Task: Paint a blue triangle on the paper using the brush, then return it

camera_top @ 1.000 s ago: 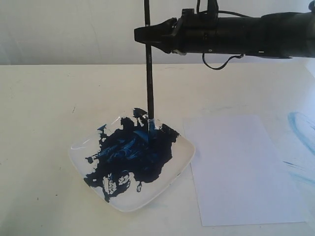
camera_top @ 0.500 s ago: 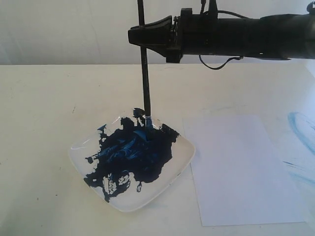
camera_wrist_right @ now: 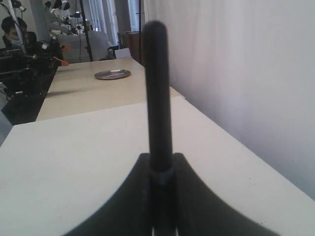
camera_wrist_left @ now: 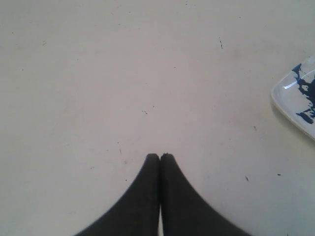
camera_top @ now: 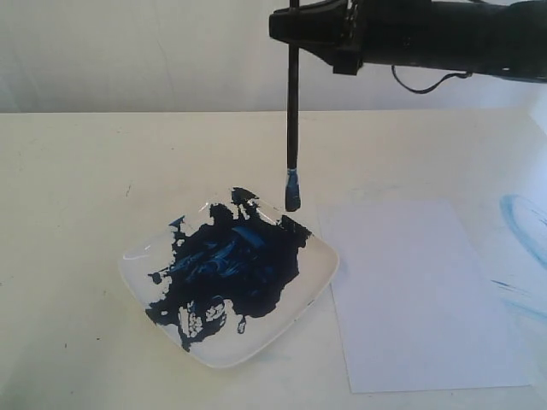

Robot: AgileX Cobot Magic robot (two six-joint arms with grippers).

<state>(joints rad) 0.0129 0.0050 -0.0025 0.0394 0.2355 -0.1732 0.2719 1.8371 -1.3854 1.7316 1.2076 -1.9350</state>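
My right gripper (camera_top: 295, 24) is shut on the brush (camera_top: 292, 102), which hangs upright with its blue-stained tip (camera_top: 292, 198) in the air just above the far right edge of the plate. In the right wrist view the brush handle (camera_wrist_right: 156, 88) rises from between the fingers of that gripper (camera_wrist_right: 161, 158). The paper (camera_top: 419, 290) lies blank to the right of the plate; no blue triangle shows on it. My left gripper (camera_wrist_left: 159, 156) is shut on nothing, over bare table left of the plate, and is out of the exterior view.
A white square plate (camera_top: 312, 282) smeared with dark blue paint sits at centre; its corner (camera_wrist_left: 290, 101) shows in the left wrist view. Faint light-blue smears (camera_top: 521, 222) mark the table right of the paper. A wall stands behind the table.
The right gripper has lifted the brush out of the paint on the plate and carried it up and to the right, toward the paper. The tip now hangs free.
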